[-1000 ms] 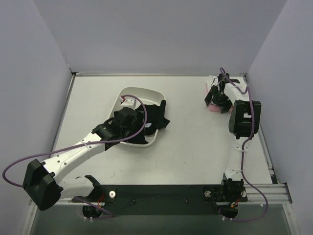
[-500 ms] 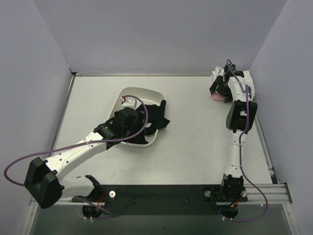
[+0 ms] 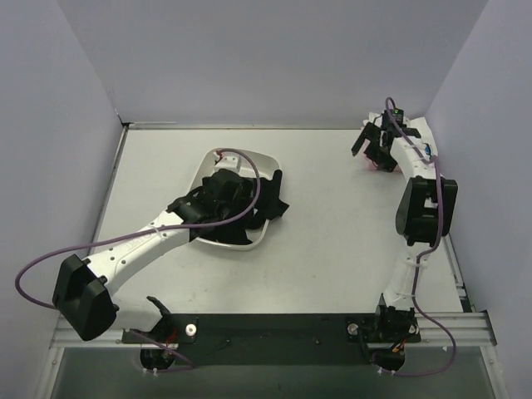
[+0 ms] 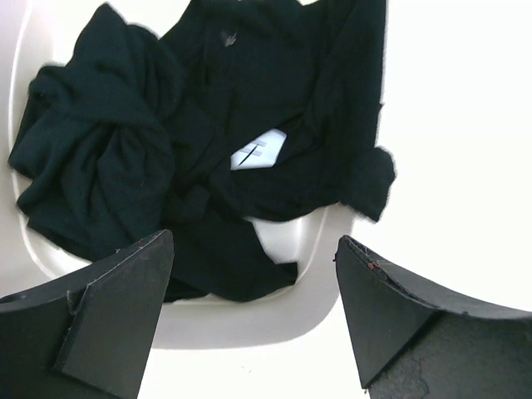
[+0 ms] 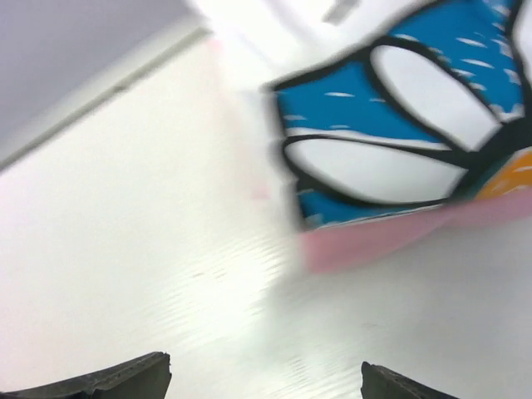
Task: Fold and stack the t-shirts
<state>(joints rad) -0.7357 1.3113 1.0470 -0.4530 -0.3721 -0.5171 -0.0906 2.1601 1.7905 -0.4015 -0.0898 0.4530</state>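
A table (image 3: pixel 332 241) bearing a tray (image 4: pixel 249 320) of crumpled black t-shirt (image 4: pixel 208 100).
The black t-shirt spills over the tray's right rim. At the far right corner the daisy-print t-shirt (image 5: pixel 399 141) lies on the pink t-shirt (image 5: pixel 374 241). The left gripper (image 4: pixel 253 249) hangs above the tray and the right gripper (image 5: pixel 262 370) near the pair, both spread wide and empty. A white tag (image 4: pixel 259 152) faces up.

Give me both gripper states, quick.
Left gripper: open, empty, over the crumpled black cloth t-shirt.
Right gripper: open, empty, near the blue daisy-print white cloth t-shirt.
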